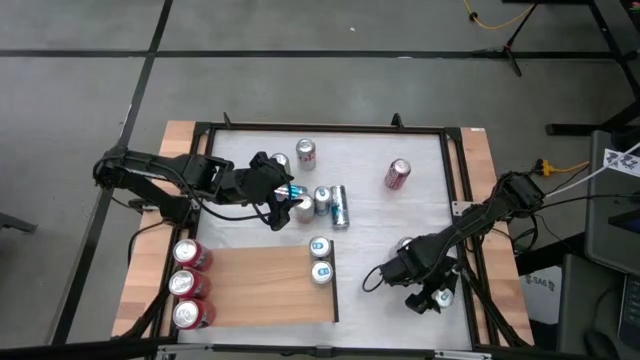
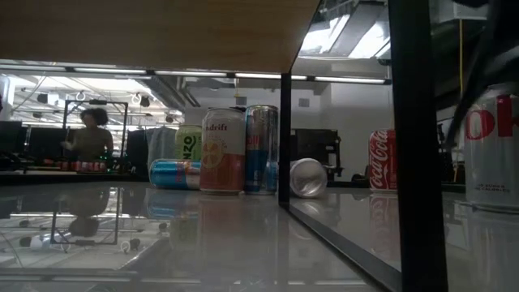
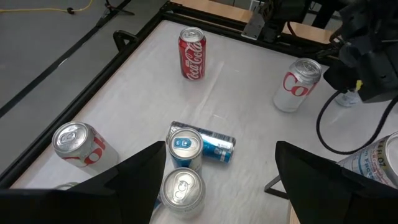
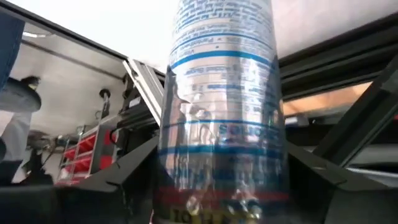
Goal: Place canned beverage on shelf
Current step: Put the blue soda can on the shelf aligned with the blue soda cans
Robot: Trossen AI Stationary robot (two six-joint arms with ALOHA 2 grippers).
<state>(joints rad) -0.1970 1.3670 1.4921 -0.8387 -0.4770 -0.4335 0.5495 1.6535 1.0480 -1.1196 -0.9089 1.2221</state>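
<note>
My right gripper (image 1: 428,292) is at the table's near right corner, shut on a silver can with blue print (image 4: 224,93); the can's end shows in the high view (image 1: 445,297). My left gripper (image 1: 288,200) hovers open over a cluster of cans mid-table: a silver-topped can (image 3: 181,190), a blue can (image 3: 185,148) and a blue can lying on its side (image 3: 214,146). The wooden shelf (image 1: 260,290) fills the near left; two blue-topped cans (image 1: 320,260) stand at its right edge and three red cans (image 1: 188,285) along its left edge. My right gripper pinches the silver can's side wall (image 4: 186,174) between its two fingers (image 4: 118,174), one on each side, across the can. The can's printed length runs on past the fingers. Whether the can is clear of the table I cannot tell.
A red cola can (image 1: 397,174) stands at the far right and a white cola can (image 3: 297,84) stands close to my right arm. Another can (image 1: 305,153) stands at the far middle. The black frame rail (image 1: 460,200) runs along the table's right side. People stand beyond the table (image 2: 89,134).
</note>
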